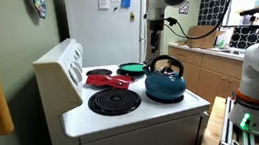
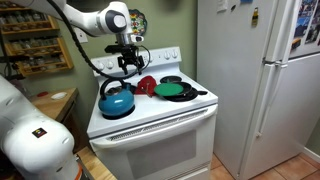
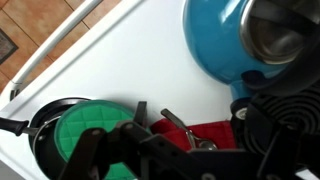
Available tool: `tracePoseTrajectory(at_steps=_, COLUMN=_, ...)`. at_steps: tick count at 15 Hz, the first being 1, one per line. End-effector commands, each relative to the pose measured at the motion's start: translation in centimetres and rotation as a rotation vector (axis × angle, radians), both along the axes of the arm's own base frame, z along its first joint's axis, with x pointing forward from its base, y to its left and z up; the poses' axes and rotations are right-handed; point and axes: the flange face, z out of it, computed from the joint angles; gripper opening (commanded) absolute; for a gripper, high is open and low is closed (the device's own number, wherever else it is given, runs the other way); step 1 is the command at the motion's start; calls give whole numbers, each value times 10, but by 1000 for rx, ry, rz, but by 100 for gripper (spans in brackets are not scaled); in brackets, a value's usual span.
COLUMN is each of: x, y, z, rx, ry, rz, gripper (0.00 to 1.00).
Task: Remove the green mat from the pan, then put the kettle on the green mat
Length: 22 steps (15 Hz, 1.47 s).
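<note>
The teal kettle (image 1: 165, 81) stands on the front of the white stove; it also shows in an exterior view (image 2: 117, 99) and at the top right of the wrist view (image 3: 230, 40). The green mat (image 1: 132, 69) lies in the black pan (image 2: 192, 95) on a front burner, seen also in an exterior view (image 2: 175, 90). In the wrist view the mat (image 3: 90, 135) covers part of the pan (image 3: 40, 125) at the lower left. My gripper (image 2: 130, 68) hangs open and empty above the stove's front half, between kettle and pan, holding nothing (image 3: 190, 130).
A red pot holder with a metal utensil on it lies at the back of the stove, behind the gripper (image 3: 200, 128). A bare coil burner (image 1: 114, 102) is at the back. The stove's control panel (image 1: 63, 61) rises behind. A fridge (image 2: 255, 80) stands beside the stove.
</note>
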Motion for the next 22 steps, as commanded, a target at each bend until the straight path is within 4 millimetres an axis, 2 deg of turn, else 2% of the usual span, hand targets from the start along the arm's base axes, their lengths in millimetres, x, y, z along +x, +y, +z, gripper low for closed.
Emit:
tracePoseTrajectory(at_steps=1, x=9, y=-3, z=-3, rx=-55, ry=-5, rz=9, gripper=100)
tracePoseTrajectory(at_steps=3, x=24, y=-5, z=-11, rx=-109, ry=-6, rz=15, gripper=100)
tracePoseTrajectory(at_steps=5, x=29, y=-3, z=-12, rx=-117, ry=-6, rz=18, gripper=100)
tracePoseTrajectory(at_steps=9, x=30, y=-20, z=-22, rx=-398, ry=14, rz=17, gripper=100)
tracePoseTrajectory(at_steps=13, x=46, y=-19, z=-32, rx=-558, ry=-96, rz=56, gripper=100)
tracePoseTrajectory(at_steps=15, x=55, y=-12, z=-35, rx=-590, ry=-177, rz=83, gripper=100)
tracePoseTrajectory(at_steps=16, x=47, y=-18, z=-30, rx=-558, ry=-120, rz=71, gripper=100)
tracePoseTrajectory(at_steps=22, x=49, y=-17, z=-32, rx=-560, ry=-127, rz=74, gripper=100)
